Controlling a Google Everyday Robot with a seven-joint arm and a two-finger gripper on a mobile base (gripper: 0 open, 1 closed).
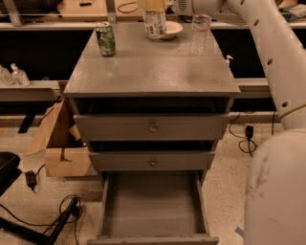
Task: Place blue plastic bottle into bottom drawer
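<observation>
The blue plastic bottle (155, 25), clear with a white-and-bluish label, is above the back of the grey cabinet top (153, 72). Its cap is out of the picture above my gripper (152, 5), which comes in from the top right and is shut on the bottle's upper part. The bottle's base is off the top. The bottom drawer (153, 208) is pulled open at the foot of the cabinet, a deep grey tray with nothing in it.
A green drink can (105, 39) stands at the back left of the cabinet top. A white bowl (172, 29) sits just behind the bottle, and a tall clear ridged water bottle (200, 33) stands to its right. The two upper drawers (152, 127) are shut. A cardboard box (57, 143) and cables lie on the floor to the left.
</observation>
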